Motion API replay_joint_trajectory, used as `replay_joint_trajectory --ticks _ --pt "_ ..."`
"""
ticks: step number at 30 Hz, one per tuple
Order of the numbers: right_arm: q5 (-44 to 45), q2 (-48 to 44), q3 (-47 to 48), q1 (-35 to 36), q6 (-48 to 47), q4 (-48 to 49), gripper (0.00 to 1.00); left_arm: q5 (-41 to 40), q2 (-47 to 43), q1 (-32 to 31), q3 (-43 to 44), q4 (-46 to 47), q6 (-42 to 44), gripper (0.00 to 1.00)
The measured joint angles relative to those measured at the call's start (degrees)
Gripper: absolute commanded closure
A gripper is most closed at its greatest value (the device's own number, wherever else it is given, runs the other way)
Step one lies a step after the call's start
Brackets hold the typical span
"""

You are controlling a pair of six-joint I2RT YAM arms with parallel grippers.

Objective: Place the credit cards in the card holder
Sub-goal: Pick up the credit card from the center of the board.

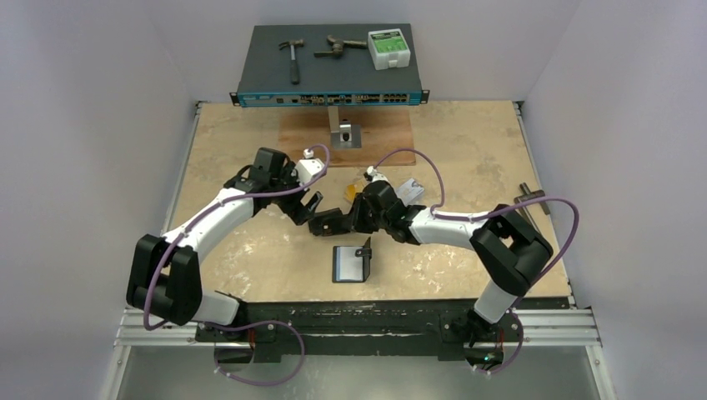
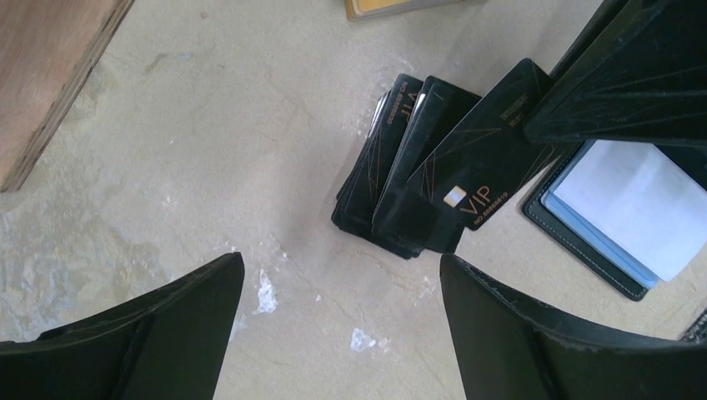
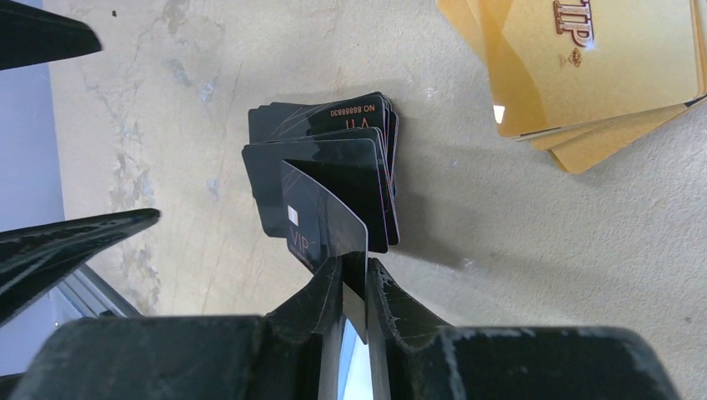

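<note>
Your right arm stretches low from its base toward the middle of the table (image 1: 467, 150), elbow bent, with its tool (image 3: 354, 271) pointing left. That tool is pinched narrow on one edge of a black card (image 3: 325, 217) marked VIP. The card stands tilted over the black stack (image 3: 333, 125), and you cannot tell whether its far corner touches the stack.

Your left arm comes in from the other side, forearm raised and wrist bent down. Its tool (image 2: 340, 262) hangs above the table just beside the stack, fingers spread wide with nothing between them. The two tools sit close, nearly tip to tip.

The stack is fanned unevenly. The holder (image 1: 348, 265) lies open and flat on the table, near the stack on the side toward the bases, clear pocket up. Gold cards (image 3: 584, 75) lie in a loose pile beyond the stack, apart from it.
</note>
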Motion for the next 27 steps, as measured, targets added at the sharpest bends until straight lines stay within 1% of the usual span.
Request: replay_joint_trajectory --ticks 2,5,8,11,14,17,21,24,27 --pt "-0.17 0.15 0.17 -0.07 -0.13 -0.02 0.95 -0.68 1.16 -1.09 0.02 1.09 0.09 0.14" --pt "-0.46 0.42 0.46 -0.20 -0.22 0.04 0.95 -2.91 5.20 -2.89 0.22 3.63 1.16 0.14" --pt "-1.31 0.39 0.46 -0.44 -0.31 0.37 0.95 -4.92 8.68 -3.39 0.44 4.72 1.86 0.14" --pt "-2.16 -0.20 0.33 -0.72 -0.81 1.14 0.97 -5.42 8.85 -3.39 0.44 4.37 2.64 0.12" --pt "-3.98 -1.92 -0.04 -1.07 -2.10 2.43 0.99 -4.24 6.58 -3.34 1.01 2.43 2.97 0.08" --pt "-6.29 -3.72 -0.02 -1.40 -4.31 3.67 1.00 -0.31 2.29 -2.64 2.99 -2.12 3.80 0.05" --pt "-10.12 -5.97 0.00 -1.70 -7.80 4.50 1.00 8.24 -4.20 0.48 7.76 -9.77 5.84 0.03" --pt "-14.47 -7.72 0.83 -1.81 -12.07 4.17 1.00 15.87 -7.74 2.97 11.50 -15.47 8.66 0.07" --pt "-18.43 -9.55 3.28 -1.81 -16.48 1.99 1.00 22.14 -9.18 3.78 13.20 -21.57 12.39 0.15"
